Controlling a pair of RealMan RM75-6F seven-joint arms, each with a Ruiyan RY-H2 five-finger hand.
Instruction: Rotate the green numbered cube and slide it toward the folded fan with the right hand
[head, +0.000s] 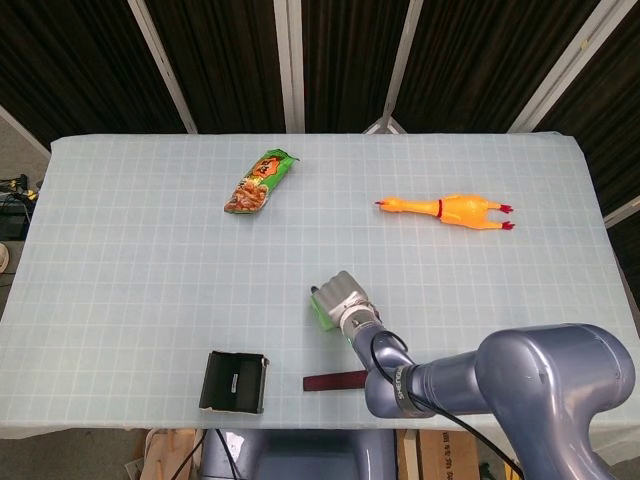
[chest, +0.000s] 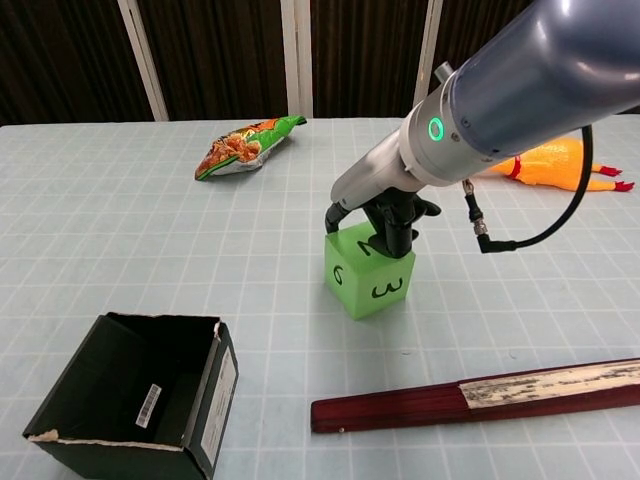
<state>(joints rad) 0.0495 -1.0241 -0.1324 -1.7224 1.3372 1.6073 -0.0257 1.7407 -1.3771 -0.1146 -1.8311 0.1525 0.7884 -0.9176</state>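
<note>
The green numbered cube (chest: 368, 270) is located near the table's front centre, and its top is pressed by the curled fingers of the right hand (chest: 388, 222); a full grasp cannot be confirmed. The folded fan (chest: 480, 397) lies nearer the front edge, apart from the cube. A black open box (chest: 140, 395) is positioned at front left, a snack bag (chest: 245, 146) and a rubber chicken (chest: 545, 161) at the rear.

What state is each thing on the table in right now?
cube: upright on the table, right hand pressing on its top.
fan: folded shut, lying flat, apart from the cube.
box: open, upright.
snack bag: lying flat, looks sealed.
rubber chicken: lying on its side.
left hand: not in view.
</note>
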